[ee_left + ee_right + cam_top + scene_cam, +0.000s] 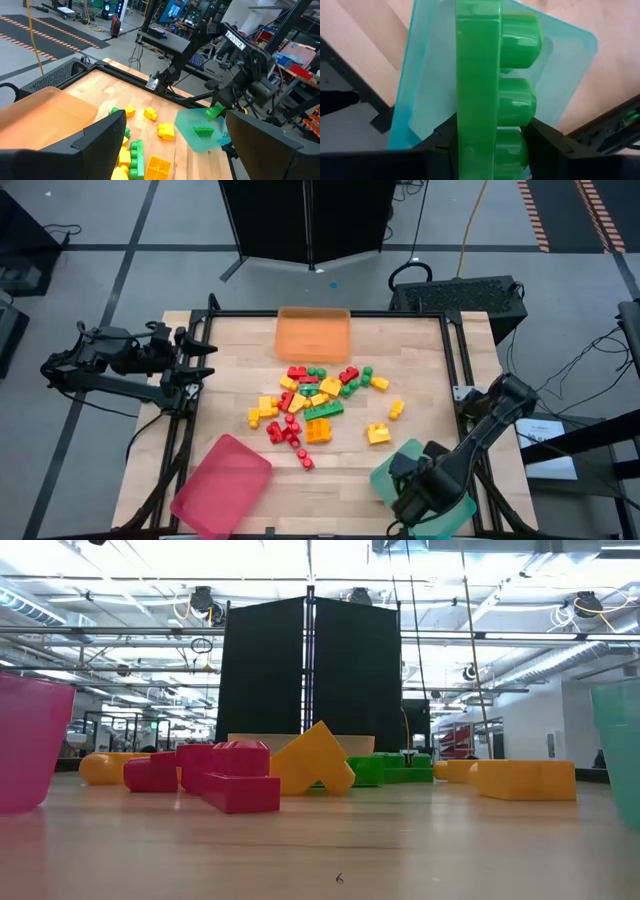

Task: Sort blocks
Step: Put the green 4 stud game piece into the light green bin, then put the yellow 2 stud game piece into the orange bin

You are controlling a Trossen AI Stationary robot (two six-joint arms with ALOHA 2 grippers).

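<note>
The blocks [315, 405] lie in a loose pile of red, green, yellow and orange bricks at the middle of the table, also seen in the low view [240, 775]. My right gripper [415, 500] hangs over the teal tray [400, 465] at the near right, shut on a long green block [480, 75]. Another green block [202, 131] lies in that tray. My left gripper [177, 125] is open and waits above the table's left edge [195, 360]. The low view shows no gripper. My right gripper pinches the green block's near end [475, 135] between its two fingers, one finger [437, 142] on the flat side, the other [542, 142] against the studs. It points down from above, and the block runs on past the fingertips. The block [215, 111] is lifted clear above the teal tray.
An orange tray [313, 335] sits at the table's far edge and a pink-red tray [222, 485] at the near left corner. Bare wood shows between the pile and the near edge. A dark frame rail [452, 360] runs along the table's right side.
</note>
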